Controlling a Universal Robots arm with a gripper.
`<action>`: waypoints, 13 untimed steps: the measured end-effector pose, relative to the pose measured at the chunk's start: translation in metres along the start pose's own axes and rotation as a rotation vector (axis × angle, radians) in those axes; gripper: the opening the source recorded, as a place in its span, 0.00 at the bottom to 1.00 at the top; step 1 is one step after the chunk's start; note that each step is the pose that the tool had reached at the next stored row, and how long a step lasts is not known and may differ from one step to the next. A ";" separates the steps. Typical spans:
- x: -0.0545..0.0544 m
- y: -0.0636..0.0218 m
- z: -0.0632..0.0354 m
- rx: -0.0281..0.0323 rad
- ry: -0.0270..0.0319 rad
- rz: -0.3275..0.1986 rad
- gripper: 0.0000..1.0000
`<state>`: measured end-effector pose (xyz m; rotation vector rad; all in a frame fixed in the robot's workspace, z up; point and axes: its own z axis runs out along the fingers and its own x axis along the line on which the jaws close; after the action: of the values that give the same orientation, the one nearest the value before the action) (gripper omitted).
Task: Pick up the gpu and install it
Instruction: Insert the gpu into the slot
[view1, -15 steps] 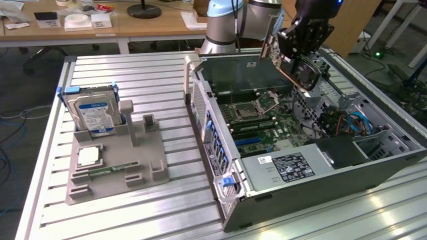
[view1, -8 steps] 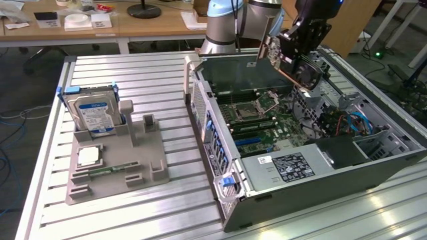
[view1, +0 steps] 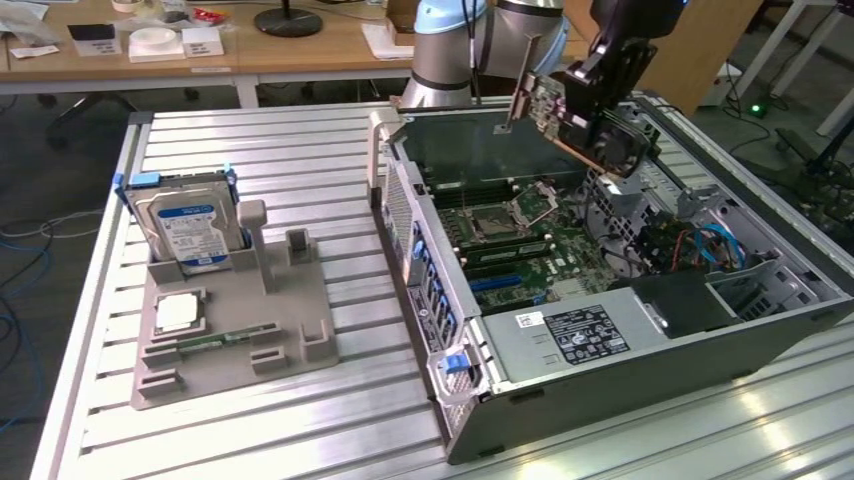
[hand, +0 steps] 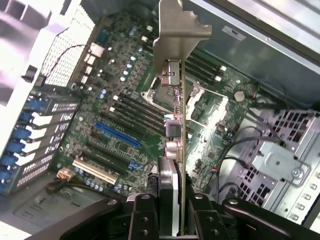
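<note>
The gpu (view1: 581, 125), a flat card with a grey metal bracket (view1: 523, 85) at one end, hangs tilted in the air above the open computer case (view1: 627, 360). My gripper (view1: 603, 95) is shut on it from above. In the wrist view the gpu (hand: 176, 125) runs edge-on away from the gripper (hand: 172, 210), its bracket (hand: 177, 30) at the far end. Below it lies the green motherboard (hand: 125, 125) with a blue slot (hand: 117, 134) and a white slot (hand: 95, 171). The card is well above the board, touching nothing.
A grey holder (view1: 227, 320) on the exterior view's left carries a silver hard drive (view1: 187, 225) standing upright, a processor (view1: 178, 312) and a memory stick (view1: 227, 338). Inside the case are a power supply (view1: 581, 335), drive cage (view1: 754, 285) and cables (view1: 701, 245). The slatted metal table (view1: 267, 150) spreads around.
</note>
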<state>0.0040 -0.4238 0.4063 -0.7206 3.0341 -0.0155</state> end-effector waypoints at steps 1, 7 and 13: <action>0.000 0.0000 0.0000 -0.0004 -0.0002 -0.016 0.28; 0.000 0.0000 0.0002 -0.0022 -0.0016 -0.109 0.28; 0.000 0.0000 0.0006 -0.0040 -0.0029 -0.194 0.28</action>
<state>0.0040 -0.4238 0.4058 -1.0112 2.9491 -0.0119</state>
